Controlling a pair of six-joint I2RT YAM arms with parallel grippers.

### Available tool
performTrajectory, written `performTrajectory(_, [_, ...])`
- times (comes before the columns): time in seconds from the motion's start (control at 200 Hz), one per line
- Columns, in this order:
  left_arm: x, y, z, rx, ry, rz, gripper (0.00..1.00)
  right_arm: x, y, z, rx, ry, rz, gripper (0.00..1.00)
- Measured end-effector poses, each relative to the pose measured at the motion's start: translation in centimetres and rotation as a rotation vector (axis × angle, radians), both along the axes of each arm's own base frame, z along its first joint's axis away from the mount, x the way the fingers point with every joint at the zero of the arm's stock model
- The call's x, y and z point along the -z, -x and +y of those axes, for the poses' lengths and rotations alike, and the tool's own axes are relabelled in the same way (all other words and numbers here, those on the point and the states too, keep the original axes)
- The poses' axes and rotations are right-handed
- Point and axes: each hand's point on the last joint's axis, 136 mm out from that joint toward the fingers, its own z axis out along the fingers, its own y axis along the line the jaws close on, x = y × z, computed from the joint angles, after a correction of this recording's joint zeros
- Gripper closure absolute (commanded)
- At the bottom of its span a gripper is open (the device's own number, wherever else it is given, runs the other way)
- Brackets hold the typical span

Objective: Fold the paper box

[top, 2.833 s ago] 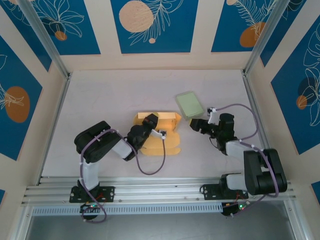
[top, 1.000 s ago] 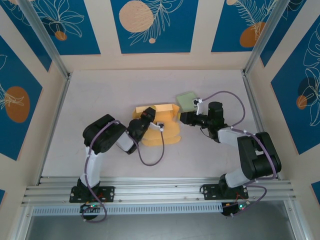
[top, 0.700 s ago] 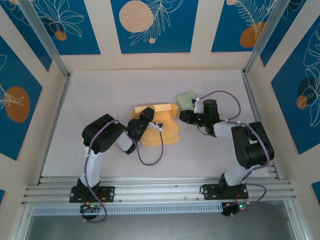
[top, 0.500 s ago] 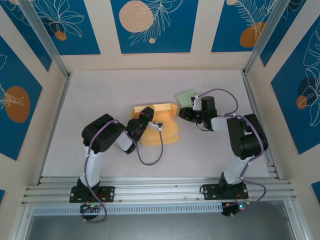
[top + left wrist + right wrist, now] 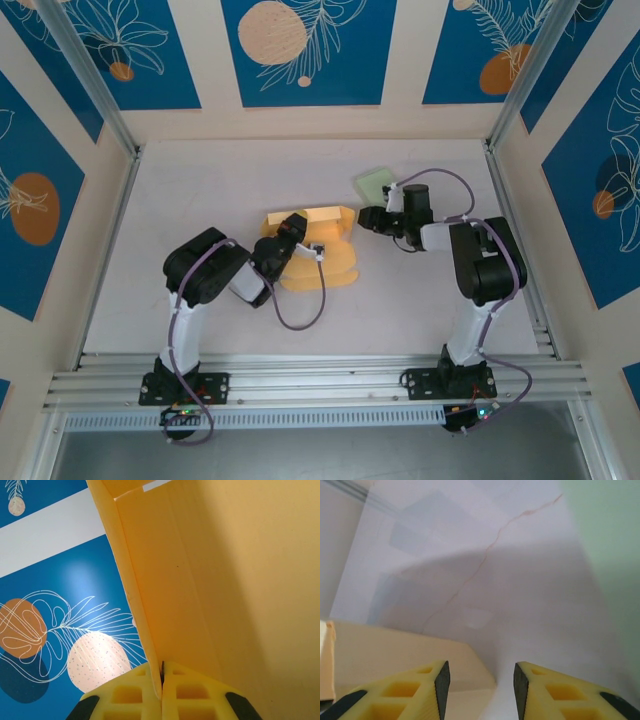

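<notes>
left gripper point(image 5: 161, 675) pinched tight on a side wall of the yellow paper box point(image 5: 338, 265) at mid-table point(image 5: 220, 190); right gripper point(image 5: 480, 672), jaws partly apart and empty, hovers just beside the box's right end.

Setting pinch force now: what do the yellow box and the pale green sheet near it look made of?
The yellow box: apparently thin paperboard, matte; its walls stand from sharp creases, and the edge pinched in the left hand is sheet-thin. The pale green sheet: probably paper or thin card, matte, lying flat; too blurred to be sure.
</notes>
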Motion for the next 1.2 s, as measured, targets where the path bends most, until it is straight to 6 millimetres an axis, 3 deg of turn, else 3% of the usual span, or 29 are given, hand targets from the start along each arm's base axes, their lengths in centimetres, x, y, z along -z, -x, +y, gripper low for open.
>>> performTrajectory(0.205, [0.2, -0.2, 0.1, 0.004, 0.008, 0.011, 1.00, 0.8, 1.7, 2.5, -0.098, 0.038, -0.031, 0.57])
performTrajectory(0.39, [0.2, -0.9, 0.3, 0.008, 0.017, 0.027, 1.00, 1.8, 3.4, 3.3, -0.147, 0.068, -0.041, 0.57])
performTrajectory(0.64, [0.3, -1.2, 0.4, 0.010, 0.016, 0.033, 1.00, 1.1, 3.8, 4.5, -0.206, 0.087, -0.111, 0.56])
performTrajectory(0.84, [0.3, -1.2, 0.3, 0.012, 0.016, 0.033, 1.00, 0.7, 3.7, 5.0, -0.231, 0.104, -0.146, 0.52])
performTrajectory(1.035, [0.3, -1.3, 0.4, 0.014, 0.015, 0.033, 1.00, -1.1, 1.5, 5.7, -0.215, 0.155, -0.218, 0.51])
performTrajectory(1.2, [0.3, -1.4, 0.6, 0.009, 0.015, 0.033, 1.00, -0.7, 0.9, 6.4, -0.209, 0.218, -0.223, 0.51])
